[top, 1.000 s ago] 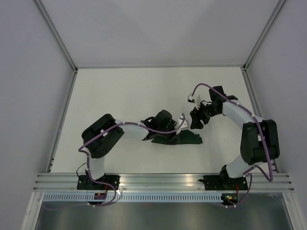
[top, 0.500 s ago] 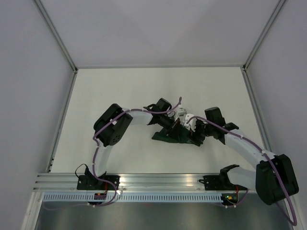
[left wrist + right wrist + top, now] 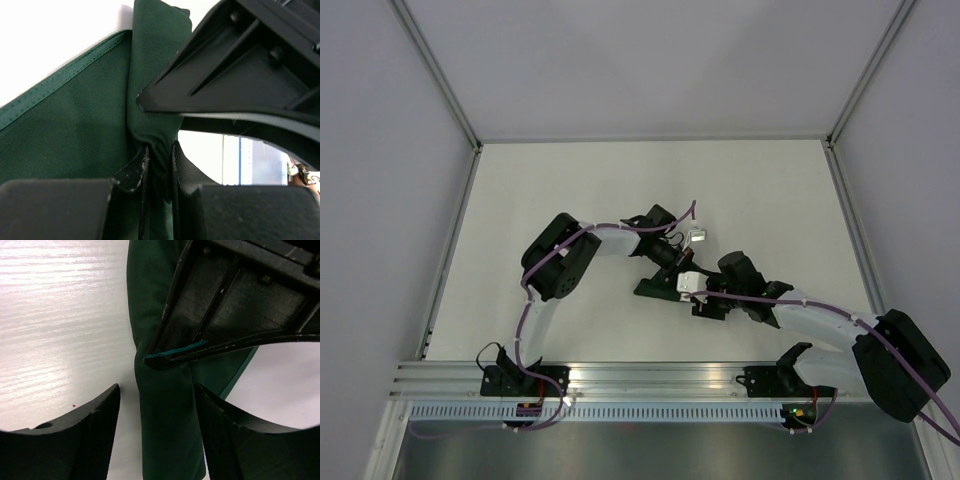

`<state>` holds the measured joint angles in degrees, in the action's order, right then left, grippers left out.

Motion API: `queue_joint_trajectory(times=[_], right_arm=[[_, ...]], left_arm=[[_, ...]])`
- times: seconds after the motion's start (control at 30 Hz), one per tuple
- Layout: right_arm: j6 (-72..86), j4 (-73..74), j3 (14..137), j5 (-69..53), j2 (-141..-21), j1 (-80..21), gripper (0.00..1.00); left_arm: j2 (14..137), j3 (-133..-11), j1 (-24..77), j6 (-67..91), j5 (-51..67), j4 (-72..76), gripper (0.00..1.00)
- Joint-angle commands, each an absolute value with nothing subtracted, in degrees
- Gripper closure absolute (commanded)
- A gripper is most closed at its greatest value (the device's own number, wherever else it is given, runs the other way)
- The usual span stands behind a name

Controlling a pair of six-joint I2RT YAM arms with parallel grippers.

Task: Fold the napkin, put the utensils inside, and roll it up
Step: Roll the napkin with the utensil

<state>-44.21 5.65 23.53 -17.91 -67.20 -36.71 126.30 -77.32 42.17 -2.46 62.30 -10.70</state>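
The dark green napkin (image 3: 653,288) lies bunched up near the middle of the white table (image 3: 620,190), with both arms crowded in over it. The left gripper (image 3: 159,167) is clamped on a raised fold of the cloth, the fabric squeezed thin between its fingers. The right gripper (image 3: 157,392) hangs close above, fingers spread wide to either side of the narrow green strip, gripping nothing

dark green napkin (image 3: 655,288) lies partly bunched into a raised fold at the middle of the table (image 3: 570,180), running nine to three o'clock
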Motion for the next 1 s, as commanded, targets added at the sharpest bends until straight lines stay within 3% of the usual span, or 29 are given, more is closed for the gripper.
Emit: queue_joint_trajectory(times=[0.0,0.07,0.13,0.2,0.33,0.67,0.97], right_arm=[[-44.38,0.62,22.33,-14.24,-68.55,-38.05,0.35],[-44.73,0.70,22.06,-13.71,-68.90,-38.58,0.48],[-45.00,2.02,22.15,-13.36,-69.17,-38.67,0.64],[-45.35,4.46,22.76,-13.18,-69.34,-38.67,0.71],[-45.88,8.95,23.99,-13.80,-69.35,-38.67,0.82],[-46.76,20.65,31.01,-20.73,-73.82,-36.66,0.85],[-54.92,38.39,47.69,-33.20,-93.06,-26.55,0.85]], left_arm=[[129.55,-77.25,42.36,-1.67,59.15,-14.68,0.97],[128.94,-77.69,42.36,-1.58,58.89,-14.68,0.93],[127.97,-77.70,42.28,-1.49,57.93,-14.50,0.79],[125.78,-77.43,42.28,-0.71,56.43,-13.54,0.64],[120.86,-76.47,42.01,-0.62,51.09,-10.73,0.57],[103.20,-64.97,39.38,3.95,29.81,1.30,0.53],[84.84,-47.39,40.07,4.22,8.36,15.28,0.53]])
